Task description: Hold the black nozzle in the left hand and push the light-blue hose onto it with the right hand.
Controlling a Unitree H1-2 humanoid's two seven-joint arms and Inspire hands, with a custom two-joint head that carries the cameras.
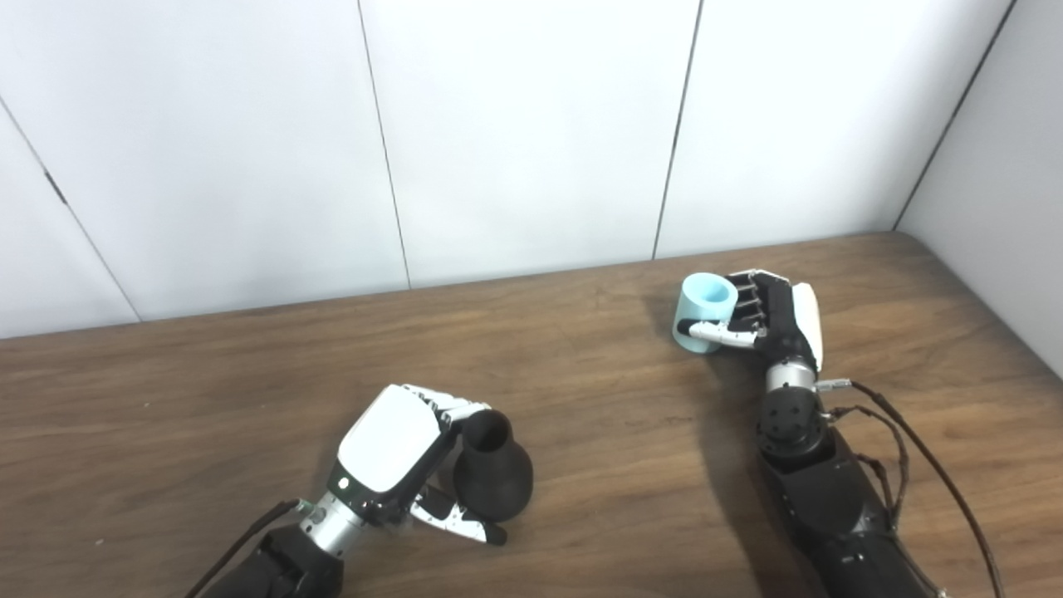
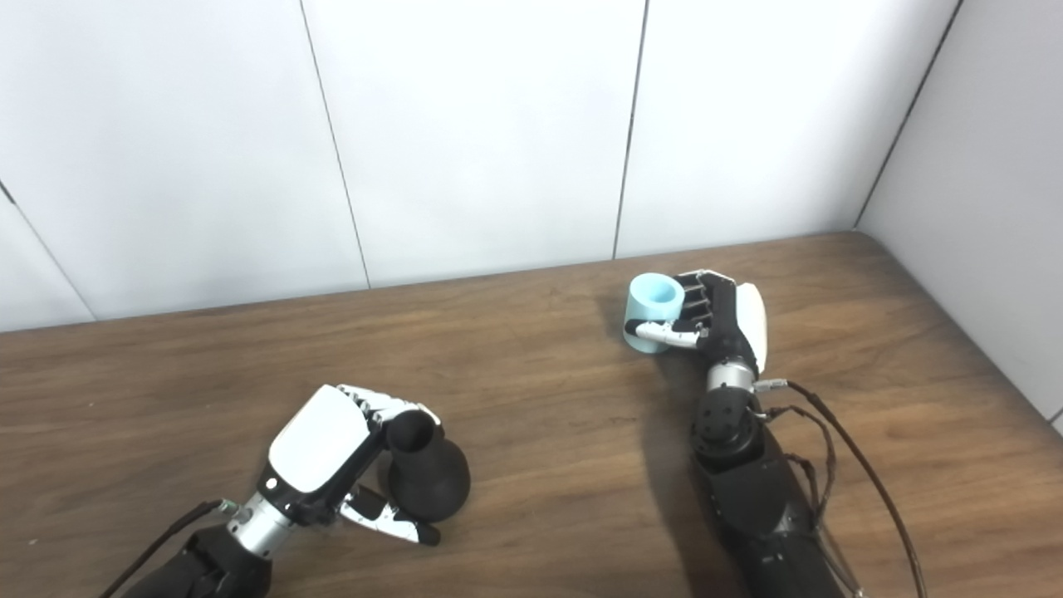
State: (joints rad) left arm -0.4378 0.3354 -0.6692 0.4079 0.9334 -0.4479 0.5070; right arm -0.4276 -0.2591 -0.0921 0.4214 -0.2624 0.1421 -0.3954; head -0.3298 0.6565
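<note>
Left eye view cuts both forearms off at the bottom edge; the left arm [image 1: 274, 556] shows only wrist and a bit of black sleeve at lower left. The left hand [image 1: 399, 457] has its white back plate facing the camera, so the palm and most of the finger contact are hidden. Its fingers [image 1: 453, 407] curl over the narrow neck of the black flared rubber-like nozzle [image 1: 492, 469], thumb reaching under the wide base at lower centre: hand clamped on the nozzle, which stands roughly upright, open mouth up, tilted slightly. Whether the base touches the brown wood-grain table [image 1: 166, 415] I cannot tell. The right hand [image 1: 768, 320] sits right of centre, near the back edge of the table, wrist straight, arm running up from lower right with loose black cables [image 1: 905, 448] alongside. Its fingers wrap the far side of the short light-blue cylindrical hose piece [image 1: 704, 311], thumb across the front: closed on the hose. The hose's open end faces up and slightly right; inside looks hollow, depth not readable. Its far side is hidden by the fingers. Nozzle and hose are well apart. White panelled wall [image 1: 531, 124] behind.
</note>
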